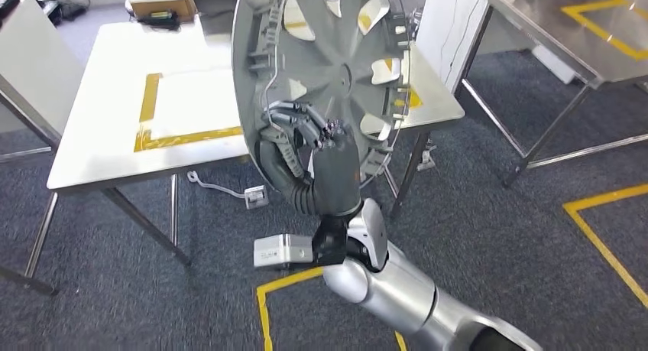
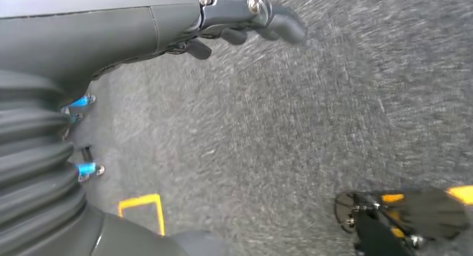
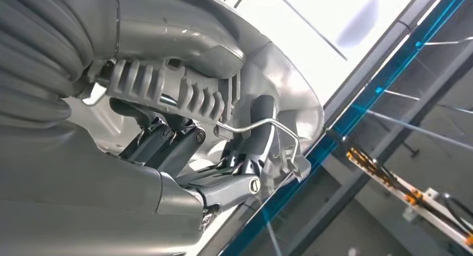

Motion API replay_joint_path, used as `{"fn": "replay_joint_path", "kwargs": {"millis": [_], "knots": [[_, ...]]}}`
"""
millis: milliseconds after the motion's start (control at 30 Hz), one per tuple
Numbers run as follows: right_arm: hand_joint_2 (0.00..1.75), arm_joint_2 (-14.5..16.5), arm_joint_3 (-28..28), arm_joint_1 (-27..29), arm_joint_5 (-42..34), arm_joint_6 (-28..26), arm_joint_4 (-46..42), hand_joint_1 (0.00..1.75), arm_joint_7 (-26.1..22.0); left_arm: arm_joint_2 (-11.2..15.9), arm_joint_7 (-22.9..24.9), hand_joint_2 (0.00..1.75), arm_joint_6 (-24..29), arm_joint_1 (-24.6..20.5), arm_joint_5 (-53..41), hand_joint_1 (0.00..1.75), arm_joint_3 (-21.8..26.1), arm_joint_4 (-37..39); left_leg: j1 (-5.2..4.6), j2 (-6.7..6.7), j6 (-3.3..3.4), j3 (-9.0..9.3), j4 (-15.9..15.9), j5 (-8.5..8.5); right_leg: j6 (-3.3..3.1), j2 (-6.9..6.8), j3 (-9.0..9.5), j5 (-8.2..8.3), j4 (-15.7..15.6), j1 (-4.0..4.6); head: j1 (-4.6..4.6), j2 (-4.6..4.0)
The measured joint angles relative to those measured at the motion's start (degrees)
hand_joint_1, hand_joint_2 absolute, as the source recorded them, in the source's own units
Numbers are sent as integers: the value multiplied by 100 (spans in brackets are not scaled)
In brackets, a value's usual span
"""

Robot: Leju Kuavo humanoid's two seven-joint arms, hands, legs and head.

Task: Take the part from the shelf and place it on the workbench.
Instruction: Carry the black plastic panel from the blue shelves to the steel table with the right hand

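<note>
Around the lower rim of the hubcap [image 1: 325,60], right hand [image 1: 306,137] gripped firmly, dark fingers [image 3: 167,144] curled against the inner face and over the wire retaining ring [image 3: 262,125]. Held nearly upright, inner face toward the head camera, raised above the near edge of the workbench [image 1: 99,137]. Best carried further over the yellow-taped rectangle [image 1: 153,110], tilted flat before lowering, and released only once the rim rested on the steel; otherwise likely to roll or tip off the edge. Looked silver-grey, plastic, broad and thin, with ribbed clips around the back and curved spokes. Beside the body, left hand [image 2: 245,19] hung over grey carpet [image 2: 279,128], fingers extended, holding nothing.
</note>
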Motion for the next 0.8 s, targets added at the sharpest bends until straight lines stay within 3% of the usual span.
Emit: {"fn": "replay_joint_path", "kwargs": {"millis": [67, 133, 200, 233, 267, 300, 367, 433, 567, 633, 700, 733, 767, 800], "knots": [[175, 0, 1, -6, -4, 4, -2, 175, 8, -2, -1, 175, 2, 4, 6, 0, 2, -3, 18, -15, 86, 103, -37, -45, 53, -10, -98, 20, 249, -7, 10, 0], [175, -1, 3, -15, -7, 9, 0, 175, 12, 3, -4, 175, 5, -5, 6, 0, 4, -5, 26, -28, 146, 215, -62, -125, 101, -22, -497, -107, 880, -17, 28, 0], [175, -3, 3, -11, -9, 17, 4, 175, 14, 8, -8, 175, 7, -5, 6, 0, 7, -4, 23, -42, 163, 318, -65, -229, 135, -25, -1005, -408, 1513, -16, 44, 0], [175, -5, 3, -6, -13, 22, 7, 175, 16, 8, -9, 175, 7, 3, 6, 0, 8, -3, 21, -52, 160, 384, -64, -288, 135, -25, -1177, -507, 1636, -14, 47, 0], [175, -6, 3, -4, -16, 26, 10, 175, 17, 7, -10, 175, 7, 11, 6, 0, 8, -2, 20, -63, 153, 462, -64, -350, 124, -25, -1263, -496, 1581, -12, 51, 0], [175, -7, 3, -4, -20, 29, 11, 175, 19, 5, -10, 175, 7, 18, 6, 0, 8, -2, 18, -75, 143, 552, -64, -418, 99, -26, -1260, -333, 1342, -6, 56, 0], [175, -10, 4, -5, -20, 31, 14, 175, 16, -1, -12, 175, 7, 23, 7, 0, 8, 0, 8, -93, 113, 728, -54, -561, 15, -28, -1137, 318, 583, 32, 68, 0], [175, -14, 7, -8, -12, 36, 18, 175, 13, -7, -13, 175, 7, 21, 15, 0, 13, 3, -10, -111, 56, 831, -55, -701, -48, -25, -1035, 763, 104, 71, 73, 0], [175, -6, 9, -24, -19, 37, 19, 175, 23, -3, -21, 175, 18, 14, 32, 0, 35, -5, -21, -103, -69, 909, 121, -757, -165, -2, -828, 739, -19, 39, 53, 0], [175, 5, 11, -26, -16, 41, 19, 175, 17, -5, -26, 175, 25, 2, 32, 0, 38, -10, -6, -73, -118, 624, 636, -891, -217, -5, -701, 658, -41, 24, 28, 0], [175, 8, 14, -24, -12, 46, 20, 175, 16, -7, -26, 175, 26, 1, 33, 0, 39, -9, 9, -56, -168, 153, 1300, -1172, -235, -2, -599, 553, -40, 25, 10, 0], [175, 8, 14, -18, -13, 50, 20, 175, 21, -5, -25, 175, 23, 10, 33, 0, 41, -9, 14, -53, -182, -36, 1481, -1269, -233, 4, -538, 496, -40, 25, 9, 0], [175, 8, 14, -13, -14, 53, 20, 175, 26, 1, -26, 175, 9, 20, 33, 0, 43, -8, 15, -48, -187, -147, 1485, -1257, -227, 13, -464, 435, -40, 23, 10, 0], [175, 10, 14, -12, -15, 57, 21, 175, 29, 9, -28, 175, -13, 29, 33, 0, 44, -8, 16, -43, -186, -168, 1301, -1105, -217, 20, -380, 372, -39, 20, 9, 0]]}}
